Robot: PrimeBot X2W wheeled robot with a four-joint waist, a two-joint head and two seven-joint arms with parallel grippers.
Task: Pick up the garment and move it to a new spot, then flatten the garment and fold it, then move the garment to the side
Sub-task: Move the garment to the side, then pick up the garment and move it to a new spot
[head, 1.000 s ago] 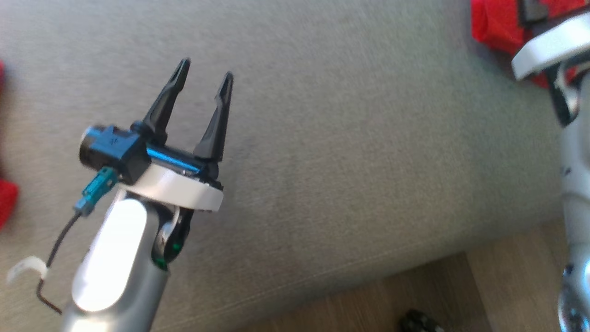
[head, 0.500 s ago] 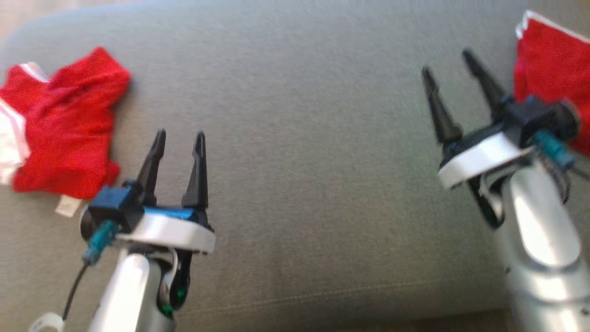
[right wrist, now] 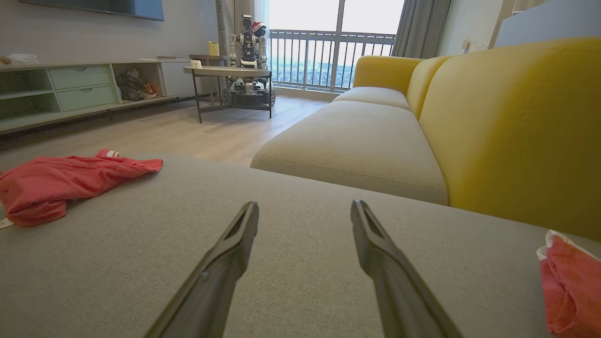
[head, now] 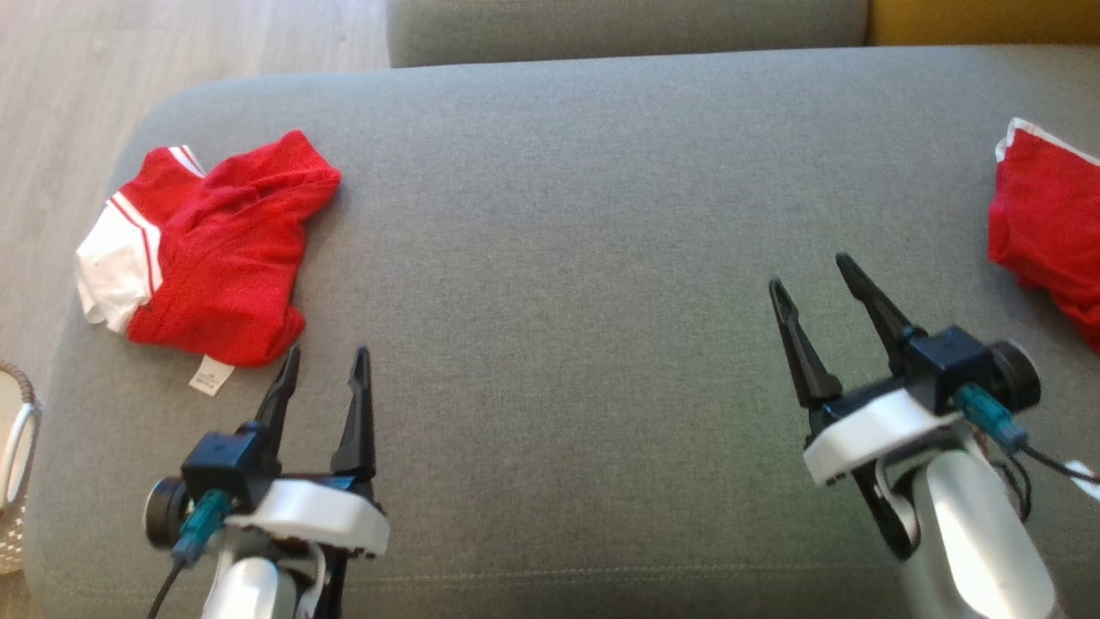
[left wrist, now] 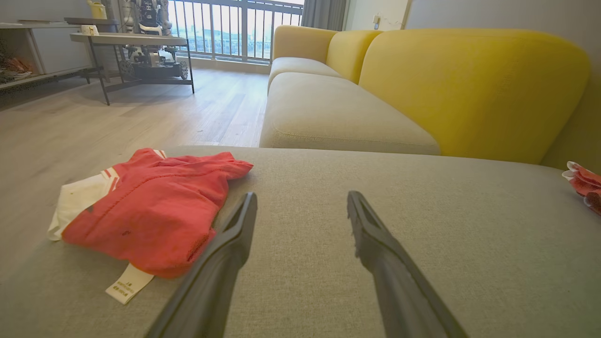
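A red garment (head: 215, 258) with white trim and a white label lies bunched at the left end of the grey cushion (head: 559, 215); the left wrist view shows this garment (left wrist: 150, 211) just left of my fingers. A second red garment (head: 1044, 232) lies at the cushion's right edge, partly cut off. My left gripper (head: 328, 352) hovers open just right of the left garment's near corner, touching nothing. Over bare cushion, my right gripper (head: 809, 271) stands open and empty, left of the second garment (right wrist: 568, 286).
A wicker basket (head: 13, 464) stands on the wooden floor (head: 172, 52) beyond the cushion's left end. Another grey seat (left wrist: 328, 117) and a yellow sofa back (left wrist: 469, 89) lie behind. A low table (right wrist: 235, 75) stands far off.
The head camera has swung and tilted, so the whole picture shifted and both garments and both grippers came into it. Both grippers stay open and empty.
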